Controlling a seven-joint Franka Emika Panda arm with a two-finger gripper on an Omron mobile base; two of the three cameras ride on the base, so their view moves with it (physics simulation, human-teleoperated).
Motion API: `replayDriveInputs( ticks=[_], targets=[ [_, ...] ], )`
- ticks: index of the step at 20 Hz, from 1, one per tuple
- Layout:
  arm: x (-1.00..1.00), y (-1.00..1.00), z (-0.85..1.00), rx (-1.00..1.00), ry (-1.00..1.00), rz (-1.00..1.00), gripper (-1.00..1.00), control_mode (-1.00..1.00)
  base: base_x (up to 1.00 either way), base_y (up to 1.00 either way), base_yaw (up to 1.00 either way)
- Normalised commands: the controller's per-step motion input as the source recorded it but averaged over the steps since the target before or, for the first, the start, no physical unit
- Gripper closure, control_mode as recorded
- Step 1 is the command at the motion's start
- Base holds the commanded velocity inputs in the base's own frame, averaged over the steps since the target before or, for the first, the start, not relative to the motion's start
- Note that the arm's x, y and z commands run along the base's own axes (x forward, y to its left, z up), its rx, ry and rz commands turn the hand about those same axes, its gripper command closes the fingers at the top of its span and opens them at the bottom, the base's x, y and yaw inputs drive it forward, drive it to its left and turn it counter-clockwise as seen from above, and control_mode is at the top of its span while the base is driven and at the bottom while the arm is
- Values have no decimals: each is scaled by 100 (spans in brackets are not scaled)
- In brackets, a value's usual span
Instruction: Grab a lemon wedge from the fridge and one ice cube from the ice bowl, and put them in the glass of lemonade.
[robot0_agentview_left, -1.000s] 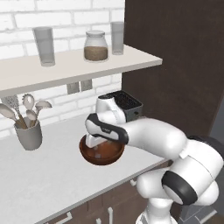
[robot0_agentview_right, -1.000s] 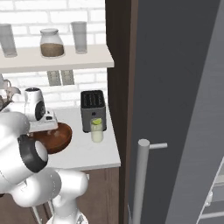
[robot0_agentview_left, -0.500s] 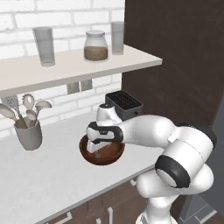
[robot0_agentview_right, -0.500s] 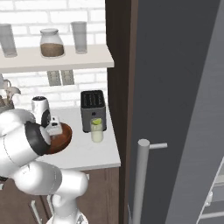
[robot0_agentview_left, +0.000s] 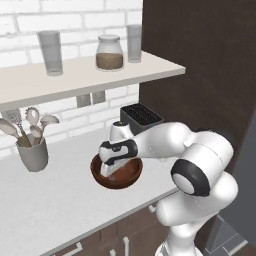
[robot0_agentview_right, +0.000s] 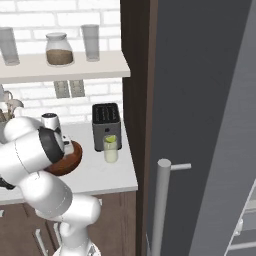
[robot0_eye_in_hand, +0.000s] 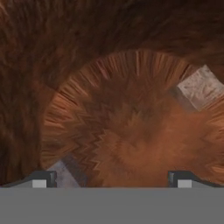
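Reddish-brown wood lines the ice bowl (robot0_agentview_left: 116, 172), a wide shallow dish on the pale counter (robot0_agentview_left: 55, 200), and the arm has its pincer (robot0_agentview_left: 111, 171) dipped down inside it with the jaws spread wide and nothing between them. Looking along the hand, the grained floor of the bowl (robot0_eye_in_hand: 127, 118) carries one pale, see-through ice cube (robot0_eye_in_hand: 200, 87) up and to the right, well apart from the finger tips (robot0_eye_in_hand: 43, 178), while a second pale cube (robot0_eye_in_hand: 65, 174) lies just beside the left tip, not pinched. Right of the bowl on the counter stands the glass of lemonade (robot0_agentview_right: 110, 149), holding pale liquid with a yellow-green piece at the top, close in front of the black toaster (robot0_agentview_right: 106, 119). At the left, a grey cup (robot0_agentview_left: 33, 153) holds a bunch of utensils. On the shelf (robot0_agentview_left: 90, 75) above sit two clear glasses and a lidded jar (robot0_agentview_left: 109, 53) with brown contents. The grey fridge (robot0_agentview_right: 200, 125) stands at the far right.
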Motion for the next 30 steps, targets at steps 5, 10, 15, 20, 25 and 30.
replayDriveInputs(
  ticks=[5,10,15,20,25,30],
  targets=[
    [0,12,-1,0,1,17,-100,-100,0,0,0],
    [-9,8,0,0,1,9,-100,-100,0,0,0],
    [-1,0,2,0,0,1,-100,-100,0,0,0],
    [4,0,5,0,0,0,-100,-100,0,0,0],
    [17,4,19,0,-3,0,-100,-100,0,0,0],
    [-36,0,10,1,0,3,-100,-100,0,0,0]
  ],
)
